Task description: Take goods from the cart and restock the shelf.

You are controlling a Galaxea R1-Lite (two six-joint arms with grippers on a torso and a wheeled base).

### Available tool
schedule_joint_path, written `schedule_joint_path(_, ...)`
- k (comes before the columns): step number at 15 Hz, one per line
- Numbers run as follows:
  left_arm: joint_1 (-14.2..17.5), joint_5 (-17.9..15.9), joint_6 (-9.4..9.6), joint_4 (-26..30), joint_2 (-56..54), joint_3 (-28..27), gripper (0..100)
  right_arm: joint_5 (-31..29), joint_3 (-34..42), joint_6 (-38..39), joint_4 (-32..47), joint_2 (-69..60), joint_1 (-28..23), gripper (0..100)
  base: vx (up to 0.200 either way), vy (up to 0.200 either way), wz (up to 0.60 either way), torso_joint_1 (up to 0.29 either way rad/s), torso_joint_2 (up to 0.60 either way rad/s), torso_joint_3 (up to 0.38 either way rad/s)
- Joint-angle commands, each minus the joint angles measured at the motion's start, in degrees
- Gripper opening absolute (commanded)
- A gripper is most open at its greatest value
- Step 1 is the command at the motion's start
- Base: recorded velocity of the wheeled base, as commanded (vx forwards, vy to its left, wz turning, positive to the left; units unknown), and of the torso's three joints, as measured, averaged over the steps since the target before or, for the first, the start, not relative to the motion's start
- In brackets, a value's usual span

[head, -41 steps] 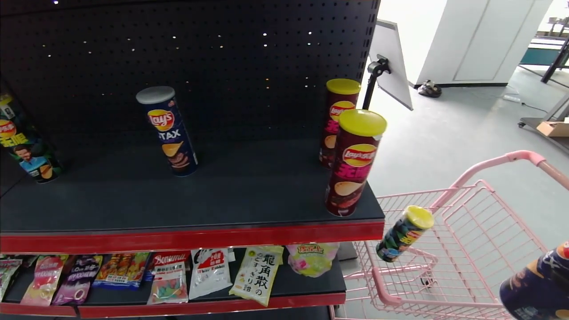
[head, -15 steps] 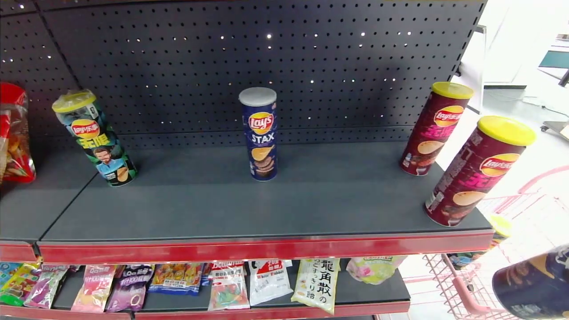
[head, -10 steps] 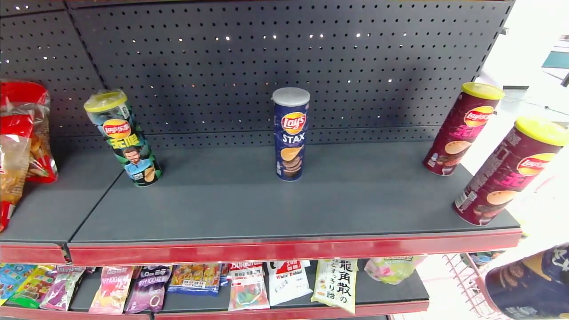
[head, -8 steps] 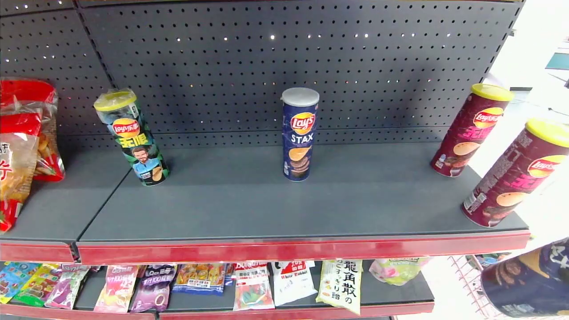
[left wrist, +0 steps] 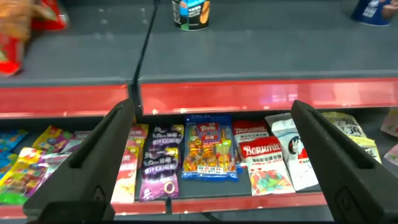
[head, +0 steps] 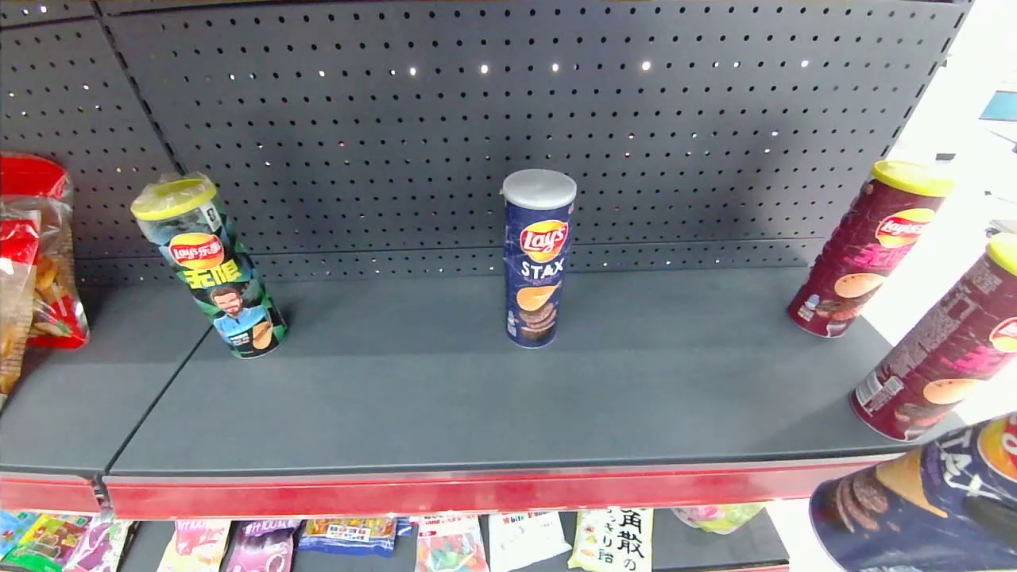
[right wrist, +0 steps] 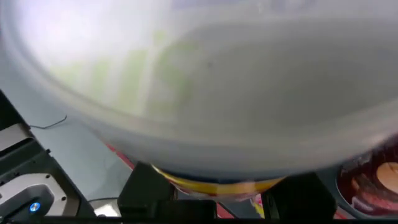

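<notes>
Navy can [head: 926, 508] is pinched in our right pincer [right wrist: 214, 190]; we'd clear the red lip [head: 477, 492], then stand it beside its twin [head: 539, 262], up-left of the pincer.

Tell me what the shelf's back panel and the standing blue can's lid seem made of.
Back panel: likely painted sheet metal, matte dark grey, punched with regular holes showing light. Lid of the standing blue can: probably plastic, smooth pale grey cap.

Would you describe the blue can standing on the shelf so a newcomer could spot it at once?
Find the dark upper shelf with the red front edge. Near its middle a navy can stands upright, alone. Its lid is grey; the green can on its left and maroon cans on its right have yellow lids.
</notes>
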Motion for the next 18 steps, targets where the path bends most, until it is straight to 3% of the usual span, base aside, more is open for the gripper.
schedule_joint_path(1, 0.0, 0.0, -0.01, 0.0, 0.0, 0.0, 100, 0.0, -1.4, -0.2, 0.0, 3.4, 3.0, 0, 0.0, 0.0, 0.0, 0.0, 0.0, 0.0)
schedule_joint_path(10, -0.2, -0.2, 0.34, -0.1, 1.1, 0.0, 100, 0.0, -2.0, -2.7, -0.2, 8.0, 3.8, 0, 0.0, 0.0, 0.0, 0.0, 0.0, 0.0)
schedule_joint_path(12, -0.4, -2.6, 1.66, -0.5, 1.0, -0.1, 100, -0.1, -2.0, -2.7, -0.1, 9.0, 3.8, 0, 0.0, 0.0, 0.0, 0.0, 0.0, 0.0)
schedule_joint_path(13, -0.6, -5.0, 1.4, -0.8, 1.7, -1.9, 100, -0.2, -2.2, -2.8, -0.2, 9.7, 3.8, 0, 0.0, 0.0, 0.0, 0.0, 0.0, 0.0)
schedule_joint_path(15, -2.8, -10.5, 0.69, -1.0, 25.1, -24.9, 100, -1.5, -5.9, -2.6, -0.6, 13.6, 3.8, 0, 0.0, 0.0, 0.0, 0.0, 0.0, 0.0)
schedule_joint_path(16, -4.3, -14.1, 1.4, -1.4, 32.5, -28.5, 100, -1.6, -8.0, -2.3, -0.6, 14.6, 3.8, 0, 0.0, 0.0, 0.0, 0.0, 0.0, 0.0)
schedule_joint_path(18, -9.1, -21.7, 6.41, -3.7, 49.4, -34.5, 100, -1.7, -10.1, -2.1, -0.6, 16.0, 3.7, 0, 0.0, 0.0, 0.0, 0.0, 0.0, 0.0)
